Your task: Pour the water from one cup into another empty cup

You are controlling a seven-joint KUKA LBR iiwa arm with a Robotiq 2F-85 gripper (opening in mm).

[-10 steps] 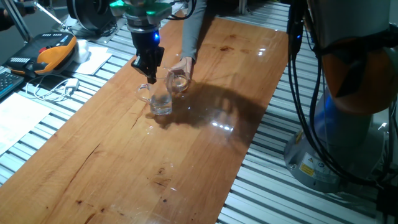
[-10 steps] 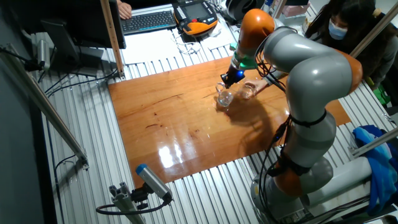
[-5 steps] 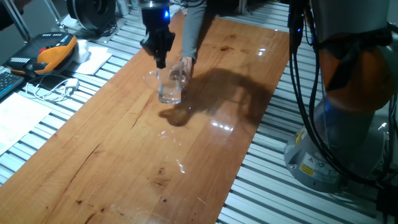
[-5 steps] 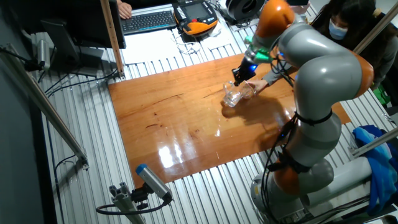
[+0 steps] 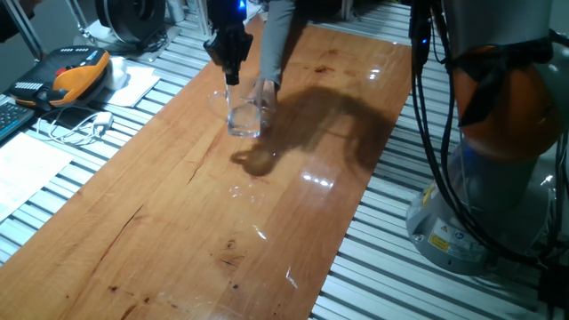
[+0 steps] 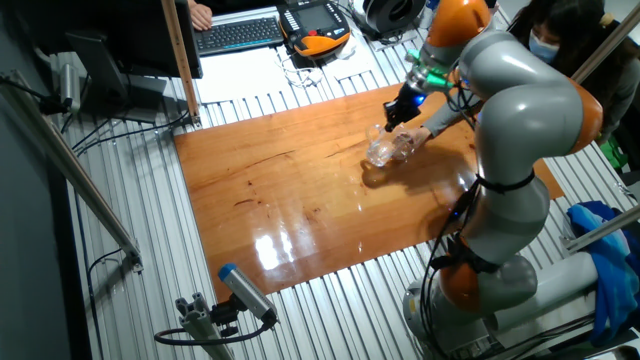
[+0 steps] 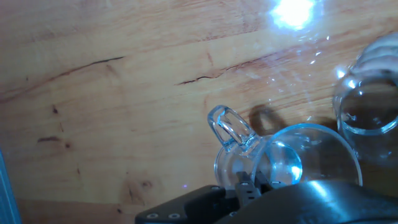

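The larger clear glass mug (image 5: 243, 120) with a looped handle (image 7: 229, 127) hangs tilted just above the wooden table (image 5: 178, 222), with its shadow below it. My gripper (image 5: 231, 78) is shut on the mug's rim beside the handle, as the hand view (image 7: 247, 185) shows. The water is hard to make out through the glass. The smaller handle-less tumbler (image 7: 368, 106) stands right next to the mug. A person's hand (image 5: 265, 92) holds it. In the other fixed view the gripper (image 6: 393, 121) is above the mug (image 6: 380, 152), and the tumbler (image 6: 404, 144) is just right of it.
An orange teach pendant (image 5: 78, 71), cables and papers lie on the slatted bench left of the table. A keyboard (image 6: 240, 33) sits at the back. The arm's base (image 5: 498, 178) stands off the table's right edge. A masked person (image 6: 548, 40) reaches in from the far side.
My gripper has lifted the mug off the table and carried it toward the far end. It is now beside the tumbler that the person's hand holds.
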